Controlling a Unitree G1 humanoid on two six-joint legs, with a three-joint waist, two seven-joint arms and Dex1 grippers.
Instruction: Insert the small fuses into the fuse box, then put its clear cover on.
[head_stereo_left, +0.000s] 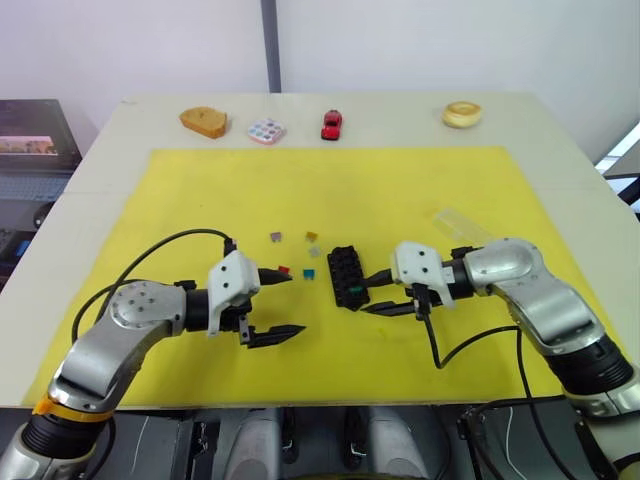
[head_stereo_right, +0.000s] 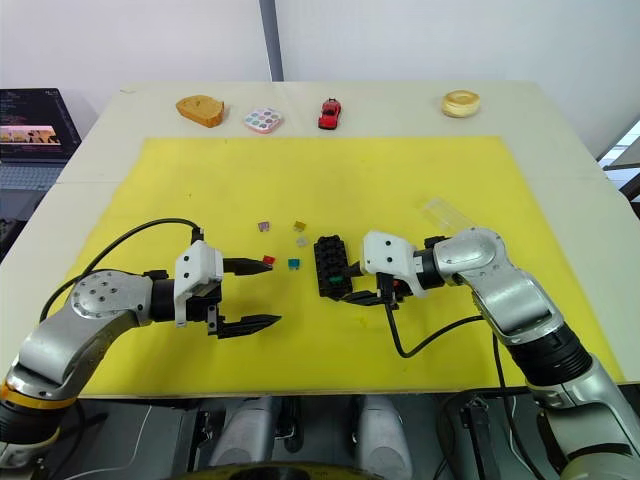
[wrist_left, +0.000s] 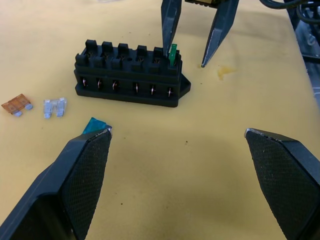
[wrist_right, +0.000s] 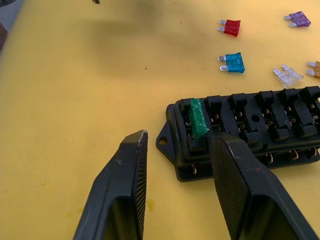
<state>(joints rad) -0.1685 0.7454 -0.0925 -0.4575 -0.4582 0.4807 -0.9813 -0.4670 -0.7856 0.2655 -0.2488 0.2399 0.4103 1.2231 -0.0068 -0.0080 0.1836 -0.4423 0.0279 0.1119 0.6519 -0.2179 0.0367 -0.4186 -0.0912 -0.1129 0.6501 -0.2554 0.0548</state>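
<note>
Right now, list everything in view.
Black plastic fuse box: one, mat centre.
Green plastic blade fuse: one, standing in the box's end slot.
Loose blade fuses: five, red, teal, purple, tan, clear-grey; mat, left of box.
Clear plastic cover: one, colourless, mat, right of box.
Red toy car: one, table's far edge.
Pastel-dotted palette: one, left of car.
Brown bread slice: one, far left.
Beige ring: one, far right.
Yellow mat: one, on table.
Left claw: black, open.
Right claw: black, open, touching green fuse.

Green fuse (wrist_right: 198, 119) upright in black fuse box (wrist_right: 250, 127); five fuses loose beside it.
</note>
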